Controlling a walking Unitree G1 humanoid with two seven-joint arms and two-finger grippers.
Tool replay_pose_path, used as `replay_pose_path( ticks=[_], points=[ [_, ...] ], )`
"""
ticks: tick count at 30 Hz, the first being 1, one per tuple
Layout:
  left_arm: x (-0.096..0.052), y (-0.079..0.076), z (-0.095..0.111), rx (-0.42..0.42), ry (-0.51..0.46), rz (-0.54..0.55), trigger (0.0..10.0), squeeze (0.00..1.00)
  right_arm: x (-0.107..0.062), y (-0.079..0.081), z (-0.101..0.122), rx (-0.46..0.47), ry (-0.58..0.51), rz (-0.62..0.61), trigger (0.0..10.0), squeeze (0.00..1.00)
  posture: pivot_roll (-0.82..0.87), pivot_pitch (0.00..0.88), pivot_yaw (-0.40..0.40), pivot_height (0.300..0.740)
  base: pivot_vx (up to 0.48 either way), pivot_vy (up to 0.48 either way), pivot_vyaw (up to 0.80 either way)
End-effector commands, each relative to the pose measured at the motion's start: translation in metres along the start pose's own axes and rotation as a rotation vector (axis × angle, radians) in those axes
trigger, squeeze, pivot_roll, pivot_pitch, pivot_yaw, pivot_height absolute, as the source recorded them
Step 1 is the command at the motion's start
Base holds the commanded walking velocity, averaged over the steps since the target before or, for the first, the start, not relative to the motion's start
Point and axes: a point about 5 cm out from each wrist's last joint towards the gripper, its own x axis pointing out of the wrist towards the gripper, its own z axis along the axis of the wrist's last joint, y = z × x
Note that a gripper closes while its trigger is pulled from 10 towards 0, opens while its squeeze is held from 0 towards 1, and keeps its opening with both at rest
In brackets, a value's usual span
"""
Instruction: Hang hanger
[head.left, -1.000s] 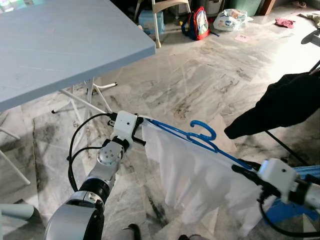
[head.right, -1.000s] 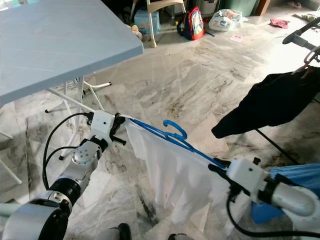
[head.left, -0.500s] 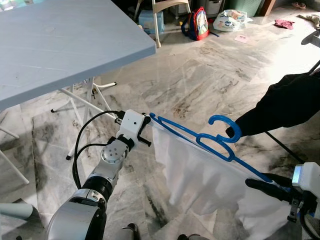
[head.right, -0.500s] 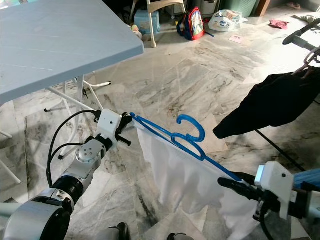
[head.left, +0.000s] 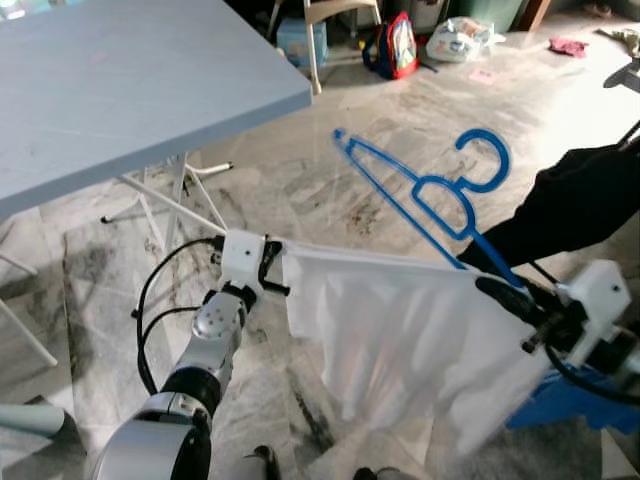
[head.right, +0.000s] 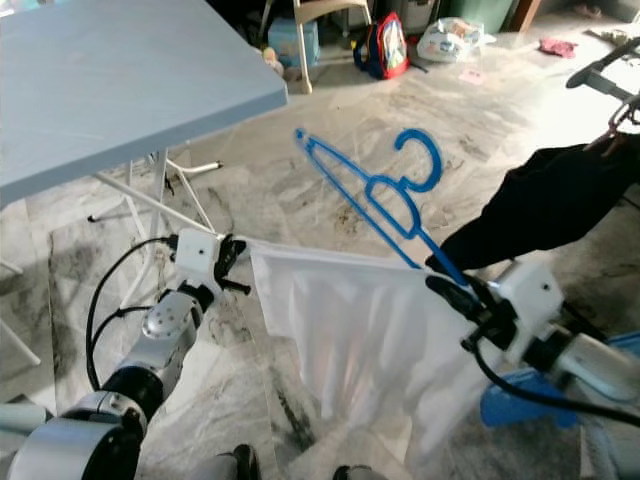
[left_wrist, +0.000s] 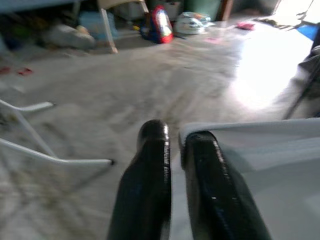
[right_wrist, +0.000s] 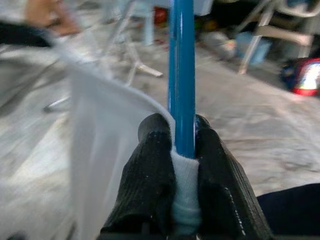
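A blue plastic hanger (head.left: 440, 195) slants up and to the left from my right gripper (head.left: 497, 293), which is shut on its lower end together with a corner of a white cloth (head.left: 385, 330). The hook (head.left: 485, 160) points upward and the far arm's tip (head.left: 340, 135) is free in the air. In the right wrist view the blue bar (right_wrist: 182, 65) runs between the fingers (right_wrist: 150, 165). My left gripper (head.left: 268, 268) is shut on the cloth's other top corner (left_wrist: 250, 145). The cloth hangs stretched between both grippers.
A grey-blue folding table (head.left: 130, 80) stands at the left, its white legs (head.left: 175, 205) near my left arm. A black garment (head.left: 585, 195) hangs on a rack at the right. A blue object (head.left: 560, 405) lies under my right arm. A backpack (head.left: 395, 45) and bags sit far off on the marble floor.
The hanger's left end has come away from my left gripper and swung up and to the right. My right gripper has risen and tilted. The cloth's top edge now runs straight between the grippers.
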Motion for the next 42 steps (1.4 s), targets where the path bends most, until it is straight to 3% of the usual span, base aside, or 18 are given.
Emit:
replay_pose_path(
  ticks=[1,2,6,12,23,31,38,42],
  points=[
    [-0.002,-0.011,-0.005,-0.029,0.005,-0.067,10.0,1.00,0.012,0.001,0.005,-0.030,-0.032,-0.042,10.0,0.00,-0.04,0.178,-0.007,0.740,0.000,0.000,0.00],
    [-0.002,-0.011,-0.005,-0.029,0.005,-0.067,10.0,1.00,0.012,0.001,0.005,-0.030,-0.032,-0.042,10.0,0.00,-0.04,0.178,-0.007,0.740,0.000,0.000,0.00],
    [-0.008,-0.025,-0.011,0.045,0.002,-0.164,10.0,1.00,0.038,0.014,0.005,-0.039,-0.063,-0.027,10.0,0.00,-0.03,0.177,-0.009,0.740,0.000,0.000,0.00],
    [-0.014,-0.022,-0.013,0.071,-0.013,-0.205,10.0,1.00,0.056,0.020,0.008,-0.042,-0.086,-0.005,10.0,0.00,0.00,0.176,-0.016,0.740,0.000,0.000,0.00],
    [-0.016,-0.018,-0.005,0.130,-0.075,-0.197,10.0,1.00,0.057,0.010,0.004,-0.129,-0.038,0.044,10.0,0.00,0.01,0.169,-0.034,0.740,0.000,0.000,0.00],
    [-0.019,-0.034,-0.003,0.240,-0.113,-0.311,10.0,1.00,0.062,-0.004,0.005,-0.445,0.105,0.285,10.0,0.00,-0.01,0.176,-0.024,0.740,0.000,0.000,0.00],
    [-0.028,-0.038,-0.005,0.319,-0.136,-0.388,10.0,1.00,0.062,-0.019,0.005,-0.604,0.206,0.408,10.0,0.00,0.00,0.197,-0.035,0.740,0.000,0.000,0.00],
    [-0.037,-0.037,-0.008,0.364,-0.138,-0.433,10.0,1.00,0.069,-0.019,0.003,-0.649,0.221,0.446,10.0,0.00,0.01,0.206,-0.038,0.740,0.000,0.000,0.00]
  ],
)
